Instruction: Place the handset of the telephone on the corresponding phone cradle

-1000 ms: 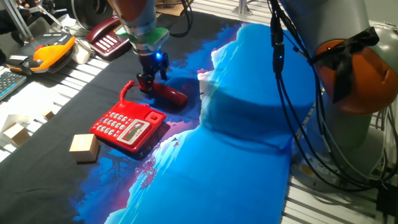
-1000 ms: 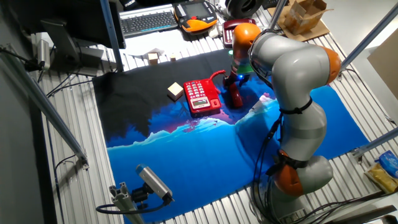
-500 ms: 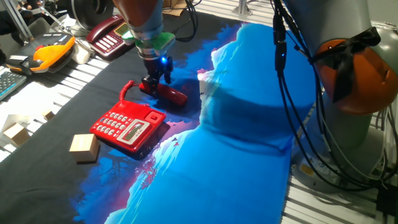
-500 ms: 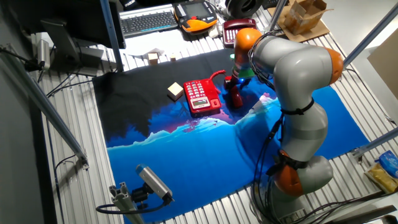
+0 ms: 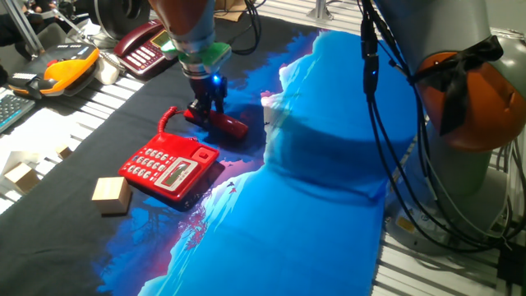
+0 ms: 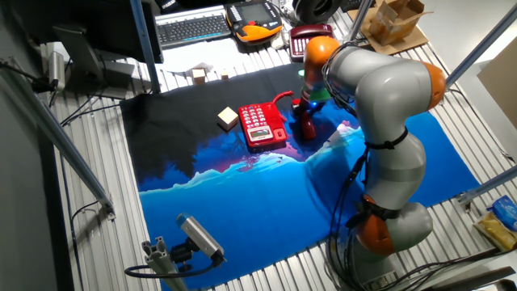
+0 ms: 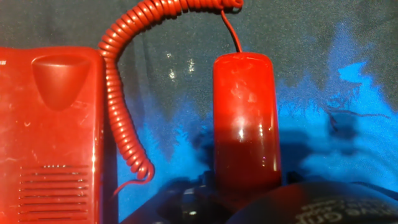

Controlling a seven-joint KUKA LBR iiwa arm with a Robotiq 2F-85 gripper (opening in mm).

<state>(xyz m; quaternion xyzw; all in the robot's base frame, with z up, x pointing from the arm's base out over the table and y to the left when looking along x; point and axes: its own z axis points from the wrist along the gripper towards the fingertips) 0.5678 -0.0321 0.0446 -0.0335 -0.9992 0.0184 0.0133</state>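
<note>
**Claw down on the red handset, just above the phone**

I'm low over the bench [image 5: 99, 123] now, my claw [image 5: 206, 110] planted on the handset [image 5: 223, 123], a little left of centre in the upper half of one fixed view. The handset lies flat on the dark cloth [image 5: 131, 115], angled down toward the right, its far end poking out past my fingers. From here I cannot tell for sure whether my fingers are clamped on it or merely straddling it; they sit right at it, close around its near end.

In the hand view the handset [image 7: 244, 124] runs straight up the middle of the frame, glossy, with its coiled cord [image 7: 124, 93] looping from the top edge down the left side. The telephone [image 7: 50, 130] fills the left edge there, its empty cradle hollow showing at the upper left.

In one fixed view the telephone [image 5: 168, 168] sits below and left of the handset, close by but apart. A wooden block [image 5: 111, 196] lies to its lower left. From the other fixed view, my claw [image 6: 304, 109] and the handset [image 6: 307, 125] sit just right of the telephone [image 6: 261, 125], in the upper middle of the frame.
</note>
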